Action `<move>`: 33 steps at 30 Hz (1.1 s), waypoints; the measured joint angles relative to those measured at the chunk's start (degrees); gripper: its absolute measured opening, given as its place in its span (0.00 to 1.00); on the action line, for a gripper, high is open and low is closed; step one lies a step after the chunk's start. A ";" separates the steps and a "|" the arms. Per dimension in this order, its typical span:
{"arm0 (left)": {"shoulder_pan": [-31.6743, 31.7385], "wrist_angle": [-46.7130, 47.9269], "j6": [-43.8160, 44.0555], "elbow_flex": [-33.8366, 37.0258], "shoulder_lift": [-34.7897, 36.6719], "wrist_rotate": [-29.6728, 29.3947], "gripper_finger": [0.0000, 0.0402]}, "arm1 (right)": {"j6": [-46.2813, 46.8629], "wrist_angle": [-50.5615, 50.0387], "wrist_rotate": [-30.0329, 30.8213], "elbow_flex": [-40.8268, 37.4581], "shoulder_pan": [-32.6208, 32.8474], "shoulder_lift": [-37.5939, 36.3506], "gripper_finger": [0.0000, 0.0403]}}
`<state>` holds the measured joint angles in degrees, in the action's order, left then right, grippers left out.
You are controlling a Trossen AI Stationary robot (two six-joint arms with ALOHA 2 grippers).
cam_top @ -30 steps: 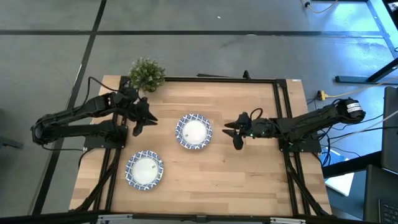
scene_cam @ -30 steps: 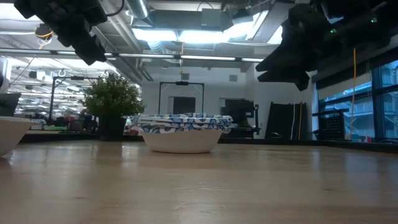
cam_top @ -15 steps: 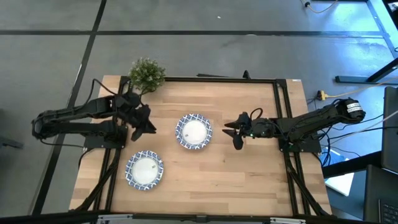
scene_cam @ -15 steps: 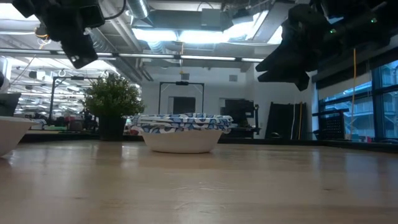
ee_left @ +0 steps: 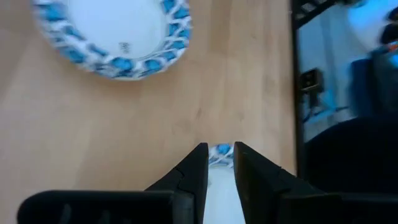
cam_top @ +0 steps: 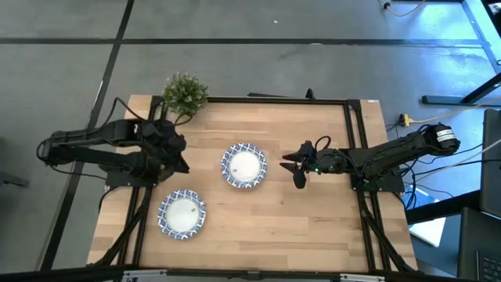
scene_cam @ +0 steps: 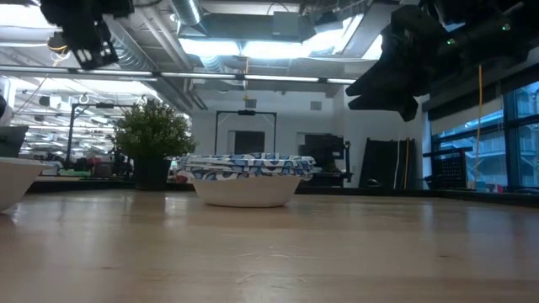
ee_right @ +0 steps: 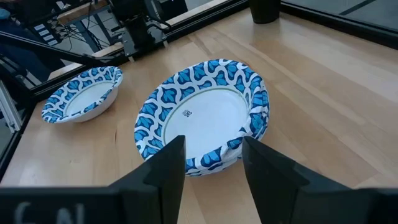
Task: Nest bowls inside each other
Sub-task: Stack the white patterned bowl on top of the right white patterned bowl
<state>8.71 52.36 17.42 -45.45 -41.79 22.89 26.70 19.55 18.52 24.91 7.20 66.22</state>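
The left pincer (cam_top: pixel 176 153) has pulled back from the stacked bowls (cam_top: pixel 244 165) toward the lone bowl (cam_top: pixel 182 214), probably the next one to nest. Its fingers look close together, pinching nothing. The right pincer (cam_top: pixel 298 166) waits spread, just beside the stack. The low view shows several rims piled up.

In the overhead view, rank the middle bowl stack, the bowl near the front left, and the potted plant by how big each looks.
1. Middle bowl stack and front-left bowl: alike in size, so I won't rank one over the other.
2. Potted plant: only slightly smaller across, and standing taller, nearer the camera, so this place is unsure.
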 joint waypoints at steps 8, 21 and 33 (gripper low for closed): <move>-1.17 13.03 -0.11 -10.12 -6.58 -2.40 0.11 | 0.04 0.00 0.00 0.00 0.00 0.00 0.40; -5.46 19.02 3.36 -10.09 -20.77 -11.06 0.11 | -0.09 -0.05 -0.04 0.00 0.00 0.00 0.40; -15.72 21.53 -5.62 -10.03 -32.14 -13.16 0.26 | -0.31 -0.15 -0.07 -0.01 0.00 0.00 0.40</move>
<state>-7.01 73.89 11.80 -55.48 -73.92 9.73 26.39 19.40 18.46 24.90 7.20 66.22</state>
